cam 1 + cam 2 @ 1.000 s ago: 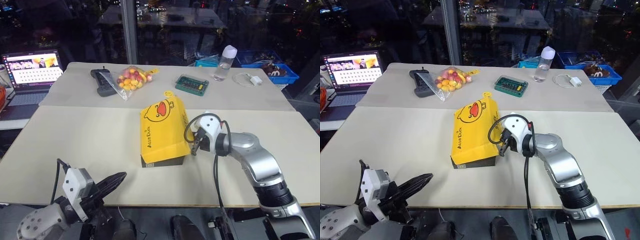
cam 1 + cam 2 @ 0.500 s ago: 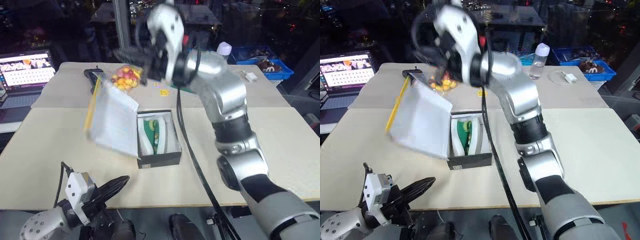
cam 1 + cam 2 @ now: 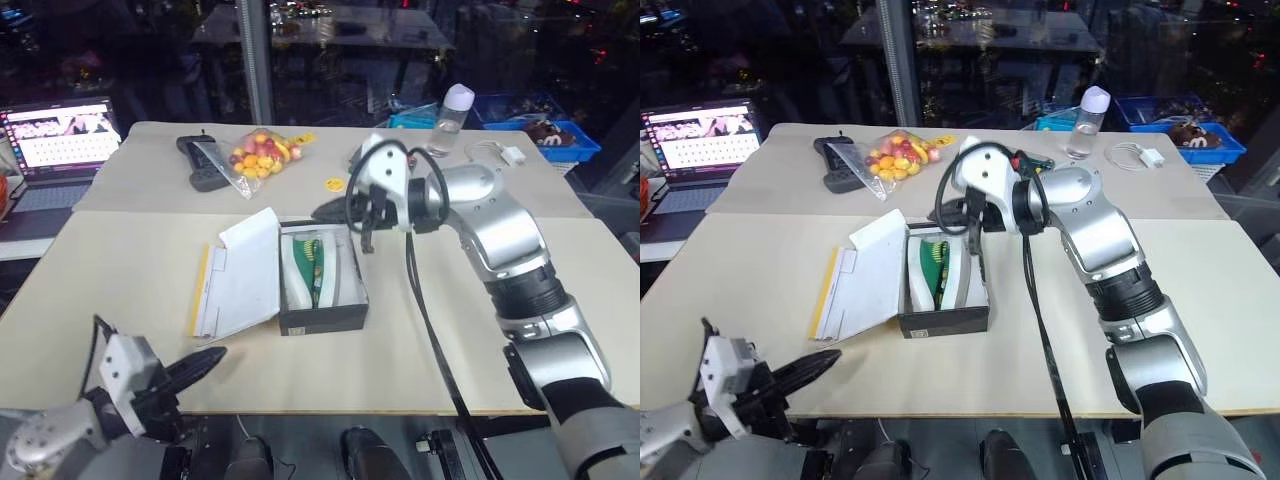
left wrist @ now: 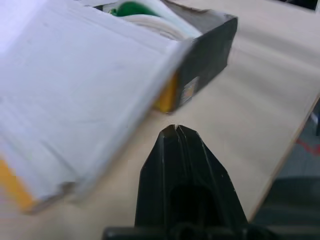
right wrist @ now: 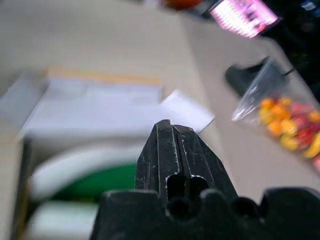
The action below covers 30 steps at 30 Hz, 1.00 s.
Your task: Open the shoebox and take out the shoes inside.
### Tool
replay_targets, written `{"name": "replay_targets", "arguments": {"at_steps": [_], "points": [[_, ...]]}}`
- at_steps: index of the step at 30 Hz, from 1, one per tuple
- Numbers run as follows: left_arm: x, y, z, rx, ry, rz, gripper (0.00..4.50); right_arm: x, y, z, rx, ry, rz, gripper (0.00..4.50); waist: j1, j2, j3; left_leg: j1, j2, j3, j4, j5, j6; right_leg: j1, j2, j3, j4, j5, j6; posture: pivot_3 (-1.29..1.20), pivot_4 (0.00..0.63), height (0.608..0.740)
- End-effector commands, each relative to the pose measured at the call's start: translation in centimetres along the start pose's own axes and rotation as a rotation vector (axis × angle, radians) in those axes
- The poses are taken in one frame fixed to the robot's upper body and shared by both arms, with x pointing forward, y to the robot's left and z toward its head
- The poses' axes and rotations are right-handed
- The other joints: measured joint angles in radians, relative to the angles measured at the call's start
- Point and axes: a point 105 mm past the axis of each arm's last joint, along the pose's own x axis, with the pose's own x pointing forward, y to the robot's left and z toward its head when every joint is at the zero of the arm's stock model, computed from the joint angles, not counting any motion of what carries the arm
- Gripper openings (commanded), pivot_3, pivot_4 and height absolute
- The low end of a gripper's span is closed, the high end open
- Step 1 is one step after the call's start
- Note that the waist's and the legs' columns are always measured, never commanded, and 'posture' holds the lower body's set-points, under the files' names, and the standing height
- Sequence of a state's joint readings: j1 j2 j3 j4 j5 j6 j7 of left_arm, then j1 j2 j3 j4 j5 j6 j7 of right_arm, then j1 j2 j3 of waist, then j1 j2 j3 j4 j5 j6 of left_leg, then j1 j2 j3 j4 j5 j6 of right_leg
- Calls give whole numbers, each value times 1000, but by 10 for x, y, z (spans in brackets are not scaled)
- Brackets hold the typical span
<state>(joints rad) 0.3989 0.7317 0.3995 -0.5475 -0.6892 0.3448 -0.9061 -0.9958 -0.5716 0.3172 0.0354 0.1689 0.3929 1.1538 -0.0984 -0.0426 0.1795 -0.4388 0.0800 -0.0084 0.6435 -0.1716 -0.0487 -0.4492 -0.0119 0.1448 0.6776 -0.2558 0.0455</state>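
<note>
The shoebox [image 3: 322, 318] stands open at mid-table, black sides and white inside. Its yellow-edged lid [image 3: 240, 282] lies flipped back to the left, white underside up. Inside, side by side, lie the shoes [image 3: 315, 268], green with white soles. My right gripper [image 3: 322, 212] hovers shut and empty just above the box's far edge, pointing left; its wrist view looks down on the shoes [image 5: 95, 180] and lid [image 5: 100, 110]. My left gripper [image 3: 205, 360] is shut and empty, low by the table's near edge, left of the box [image 4: 210, 45].
On the far table sit a laptop [image 3: 60, 140], a black remote [image 3: 200, 165], a bag of colourful fruit [image 3: 262, 155], a bottle [image 3: 452, 120], a white charger cable [image 3: 505, 155] and a blue bin [image 3: 560, 135]. A yellow round tag [image 3: 334, 184] lies behind the box.
The lid, closed a second ago, was swung up by my right gripper and now lies open to the left. The right gripper has come back down over the box. The shoes now show.
</note>
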Motion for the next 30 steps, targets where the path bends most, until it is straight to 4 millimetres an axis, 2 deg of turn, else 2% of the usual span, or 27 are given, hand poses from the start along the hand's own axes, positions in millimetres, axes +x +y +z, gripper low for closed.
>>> {"name": "replay_targets", "arguments": {"at_steps": [1, 3, 7, 12, 14, 21, 25, 30], "points": [[6, 5, 34, -55, -38, -92, 0, -3, 6, 6, -115, 19, 60, 562, -2, 0, 0, 0, 0, 0, 0, 0, 0, -1, 0, 1, 1, 0, 0, 0, 150, 697], [9, 4, 43, -64, -44, -117, 0, -2, 10, 1, -161, 42, 104, 1089, -7, 0, 0, 0, 0, 1, 1, 0, 0, -2, 1, 2, 1, 1, 1, 0, 150, 697], [13, 1, 46, -66, -20, -149, 0, 9, 6, -7, -307, 79, 111, 2320, -13, 0, 0, 0, 0, 1, -1, 0, 0, -2, 2, 2, 1, 0, 1, 0, 150, 697], [13, 11, 55, -55, 12, -163, 0, 18, 6, -11, -628, 140, 160, 4164, -9, 0, 0, -1, 0, 0, -1, 0, 0, -5, 2, 2, 2, 0, 0, 0, 150, 697], [14, 18, 62, -34, 19, -161, 0, 23, 11, -8, -768, 138, 216, 4164, -9, 0, 0, -1, 0, 1, -1, 0, 0, -5, 2, 2, 3, 0, 0, 0, 150, 697], [22, 24, 70, -19, 10, -159, 0, 28, 23, -16, -1024, 166, 376, 4164, -6, 0, 0, -1, 0, 0, -1, 1, -1, -5, 2, 2, 3, 0, 0, 0, 150, 697], [28, 22, 73, -15, -6, -156, 0, 33, 32, -37, -1139, 219, 479, 4164, -2, 0, 0, -1, 1, 0, -1, 1, -1, -5, 2, 2, 4, 1, -1, 0, 150, 697], [32, 18, 75, -14, -19, -153, 0, 40, 41, -55, -1165, 234, 539, 4164, 1, 0, 0, 0, 0, 0, 0, 1, -1, -4, 2, 2, 5, 1, -1, 0, 150, 697]]}}
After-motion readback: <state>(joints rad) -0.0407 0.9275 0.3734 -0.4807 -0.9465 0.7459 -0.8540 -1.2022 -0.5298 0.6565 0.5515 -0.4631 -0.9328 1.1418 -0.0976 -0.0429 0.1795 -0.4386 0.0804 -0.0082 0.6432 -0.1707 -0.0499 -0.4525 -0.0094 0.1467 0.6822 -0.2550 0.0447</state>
